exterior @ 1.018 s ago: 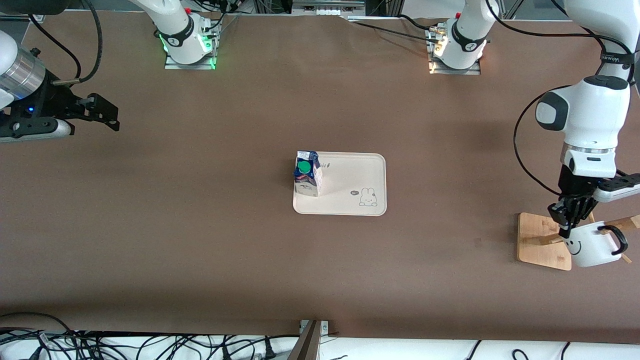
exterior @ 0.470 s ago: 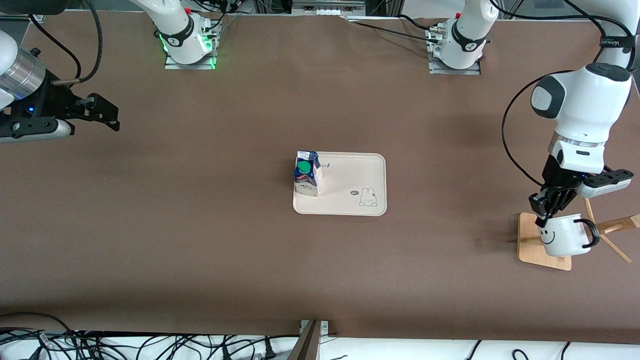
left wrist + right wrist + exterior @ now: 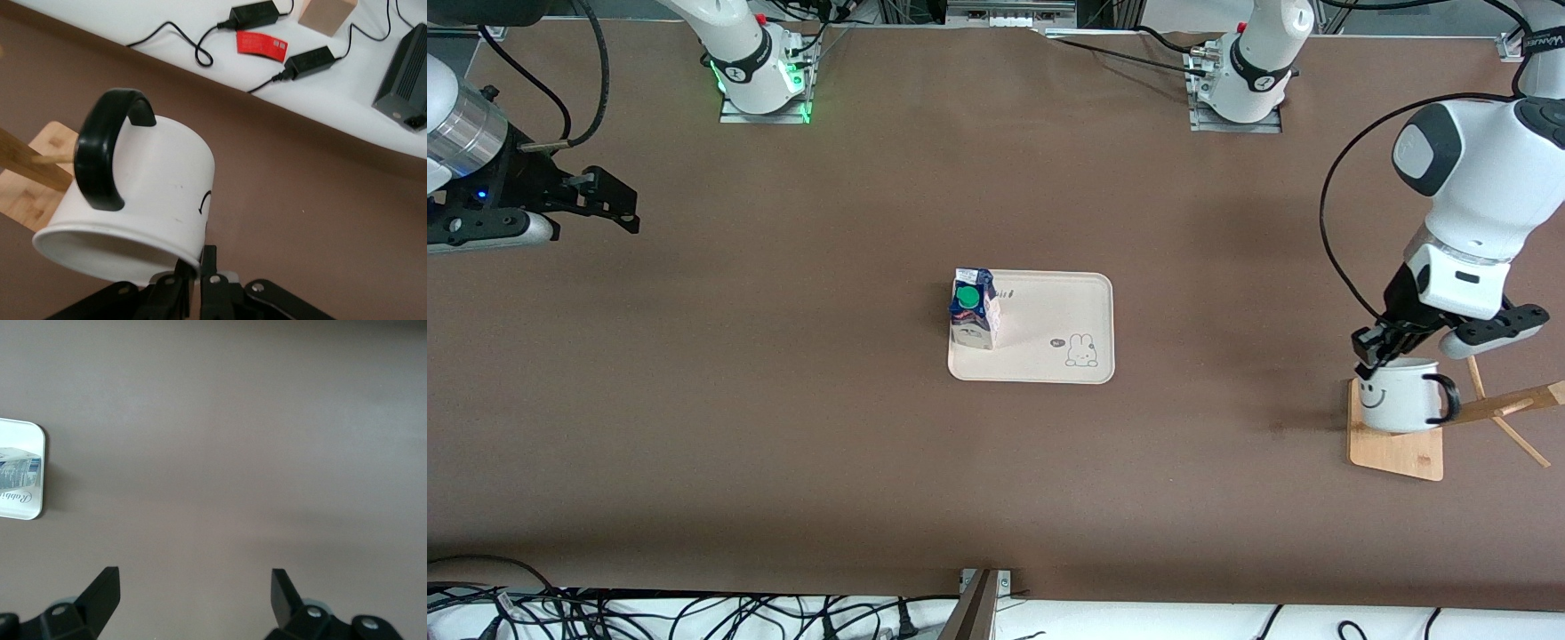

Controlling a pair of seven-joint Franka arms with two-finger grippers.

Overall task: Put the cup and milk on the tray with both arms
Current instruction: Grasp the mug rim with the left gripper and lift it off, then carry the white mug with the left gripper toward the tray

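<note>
The white smiley cup [image 3: 1396,404] hangs in my left gripper [image 3: 1369,360], which is shut on its rim, over the wooden rack base [image 3: 1400,452]. In the left wrist view the cup [image 3: 147,193] lies tilted with its black handle up, and the fingers [image 3: 208,267] pinch the rim. The milk carton [image 3: 972,313] stands upright on the cream tray [image 3: 1049,307], at the tray's end toward the right arm. My right gripper [image 3: 618,200] is open and empty, waiting at the right arm's end of the table; its wrist view shows the gripper [image 3: 193,583], the tray corner [image 3: 27,510] and the carton [image 3: 20,470].
The rack's wooden pegs [image 3: 1507,404] stick out beside the cup's handle; one peg [image 3: 30,170] ends close to it. Cables and power bricks [image 3: 307,60] lie on the white surface past the table edge. Brown table lies between the rack and the tray.
My left gripper has carried the cup off along the peg toward the right arm's end of the table, and the cup has turned more upright. The right arm, milk and tray have not moved.
</note>
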